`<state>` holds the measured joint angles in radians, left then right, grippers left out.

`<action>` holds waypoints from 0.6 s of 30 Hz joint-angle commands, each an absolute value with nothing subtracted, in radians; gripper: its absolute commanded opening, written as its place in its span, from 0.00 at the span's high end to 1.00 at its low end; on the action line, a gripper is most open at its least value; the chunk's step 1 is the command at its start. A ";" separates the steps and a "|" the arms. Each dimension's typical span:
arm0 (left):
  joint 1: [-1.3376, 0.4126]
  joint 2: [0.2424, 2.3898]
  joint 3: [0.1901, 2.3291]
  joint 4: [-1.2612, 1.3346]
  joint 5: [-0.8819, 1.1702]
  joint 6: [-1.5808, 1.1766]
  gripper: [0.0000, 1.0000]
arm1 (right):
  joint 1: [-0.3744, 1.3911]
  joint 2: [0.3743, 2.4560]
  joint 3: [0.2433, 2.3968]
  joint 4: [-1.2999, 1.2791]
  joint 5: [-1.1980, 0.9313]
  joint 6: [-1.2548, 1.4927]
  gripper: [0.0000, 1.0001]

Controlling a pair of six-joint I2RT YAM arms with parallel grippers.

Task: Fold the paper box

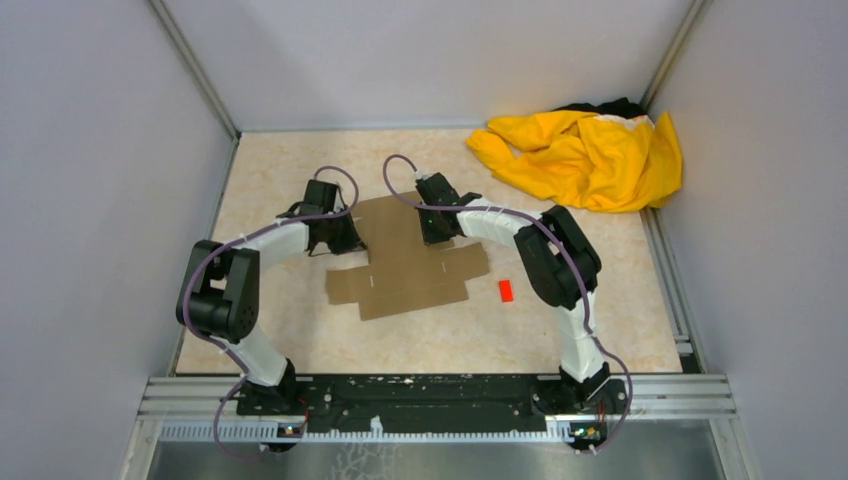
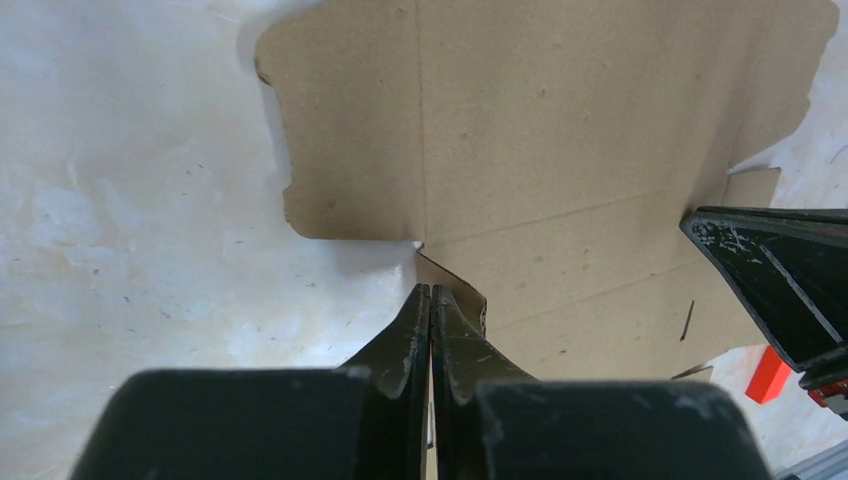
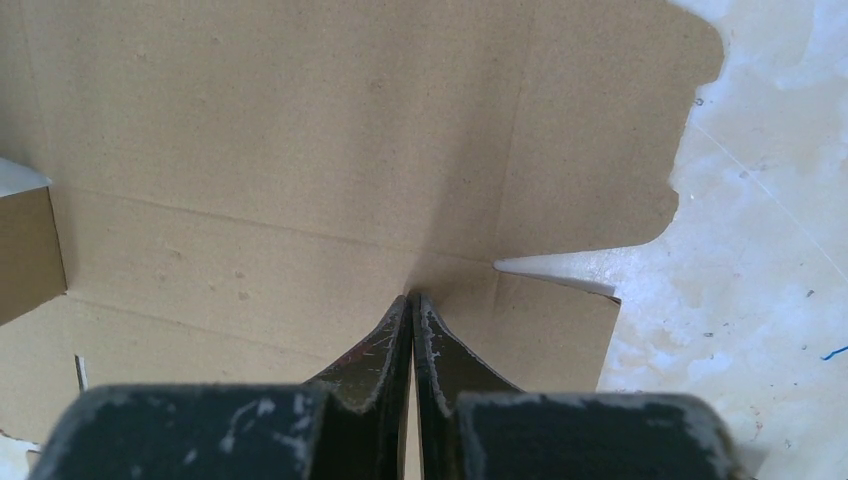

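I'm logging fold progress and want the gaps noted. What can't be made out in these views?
Left wrist: whether the shut left hand pinches the paper box's small tab; its fingers cover the contact.
Right wrist: whether the shut right hand grips or only presses the box; same cause.
Top external: a dark item, mostly covered by the yellow cloth.

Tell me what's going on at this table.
Two robot arms are working on a flat die-cut brown cardboard sheet lying on the table. The left pincer is shut, its tips at a notch on the sheet's left edge, beside a small tab. The right pincer is shut too, its tips over the sheet near a notch on the opposite edge. No panel but that small tab is folded up yet. A crumpled yellow cloth and a small red block sit off to the side.
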<state>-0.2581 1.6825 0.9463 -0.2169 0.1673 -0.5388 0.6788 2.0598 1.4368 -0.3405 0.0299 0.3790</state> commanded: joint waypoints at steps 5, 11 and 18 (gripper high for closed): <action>-0.289 1.659 0.956 -0.190 0.233 -0.562 0.90 | 0.686 2.126 1.435 -0.360 0.046 0.399 0.97; -0.319 1.686 0.973 -0.198 0.222 -0.566 0.86 | 0.685 2.122 1.425 -0.352 0.040 0.400 0.98; -0.362 1.751 0.999 -0.234 0.166 -0.549 0.82 | 0.685 2.112 1.405 -0.339 0.034 0.403 0.98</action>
<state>-0.3347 1.7058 0.9688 -0.2192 0.1871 -0.5568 0.6788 2.0621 1.4349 -0.3275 0.0288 0.3954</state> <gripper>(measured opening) 0.180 0.023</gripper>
